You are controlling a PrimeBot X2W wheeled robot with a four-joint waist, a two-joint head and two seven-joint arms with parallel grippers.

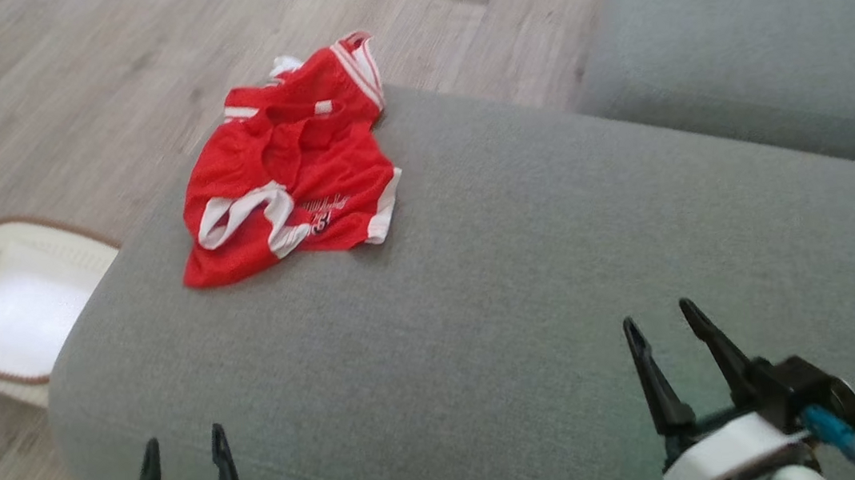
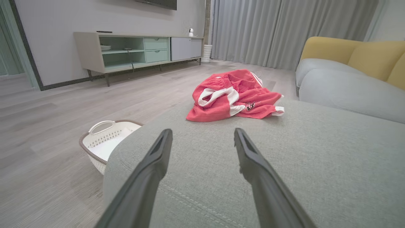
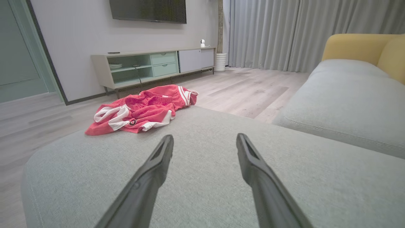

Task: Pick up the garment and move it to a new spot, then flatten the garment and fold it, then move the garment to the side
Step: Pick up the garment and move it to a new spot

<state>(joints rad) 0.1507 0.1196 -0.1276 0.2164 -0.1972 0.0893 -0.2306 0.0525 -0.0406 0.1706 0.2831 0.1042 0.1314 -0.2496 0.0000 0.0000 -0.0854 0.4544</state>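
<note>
The garment (image 1: 289, 167) is a red pair of shorts with white trim, lying crumpled near the far left edge of a grey sofa cushion (image 1: 528, 277). It also appears ahead in the left wrist view as the garment (image 2: 234, 96) and at the left in the right wrist view as the garment (image 3: 140, 109). My left gripper (image 1: 184, 449) hovers open over the cushion's near left part, well short of the garment. My right gripper (image 1: 658, 318) stands open at the near right, farther from it. Both hold nothing.
A white plastic basket (image 1: 5, 308) sits on the wooden floor left of the cushion. A second grey sofa seat (image 1: 766, 32) with yellow backrests (image 2: 354, 55) lies to the right. A low TV cabinet (image 3: 152, 68) stands against the far wall.
</note>
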